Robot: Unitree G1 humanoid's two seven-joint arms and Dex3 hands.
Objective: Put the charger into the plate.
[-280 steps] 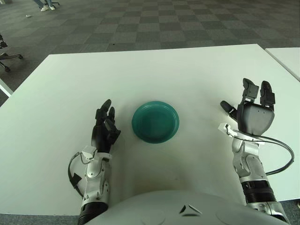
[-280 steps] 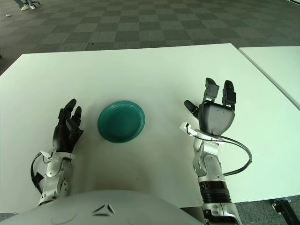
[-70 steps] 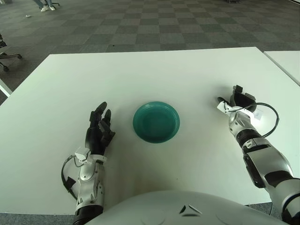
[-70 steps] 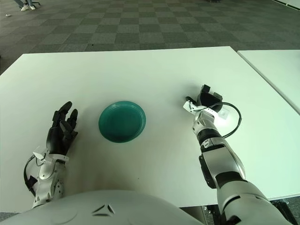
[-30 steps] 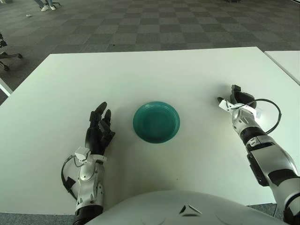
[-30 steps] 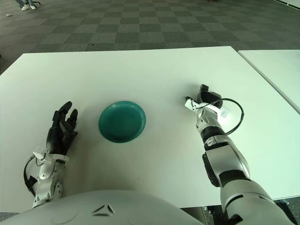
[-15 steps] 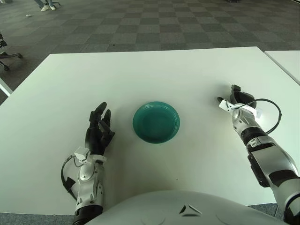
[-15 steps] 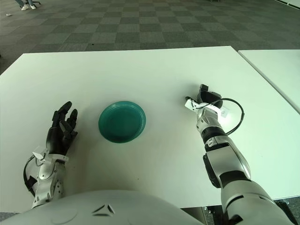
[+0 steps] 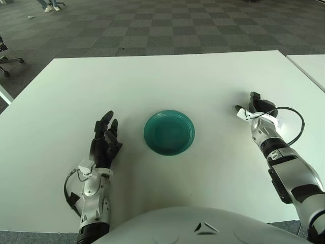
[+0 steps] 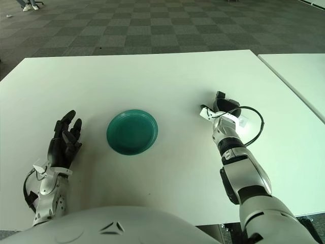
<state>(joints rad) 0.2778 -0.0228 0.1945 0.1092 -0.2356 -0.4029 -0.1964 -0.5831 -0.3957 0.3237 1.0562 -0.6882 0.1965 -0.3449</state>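
A round green plate (image 9: 169,132) sits on the white table (image 9: 152,81) in the middle, with nothing in it. A small white charger (image 9: 278,121) lies on the table at the right, also in the right eye view (image 10: 243,121). My right hand (image 9: 255,104) is low on the table there, back towards me, with the charger just right of its wrist; whether they touch is hidden. A black cable (image 9: 299,127) loops from that wrist. My left hand (image 9: 105,138) rests left of the plate, fingers spread and empty.
A second white table (image 9: 310,63) stands at the far right across a narrow gap. Grey checkered carpet (image 9: 152,25) lies beyond the table's far edge. My own body (image 9: 203,226) fills the bottom of the view.
Over the last second my left hand has slid slightly back towards me and to the left. My right hand has come down to the table; the charger and the plate have stayed put.
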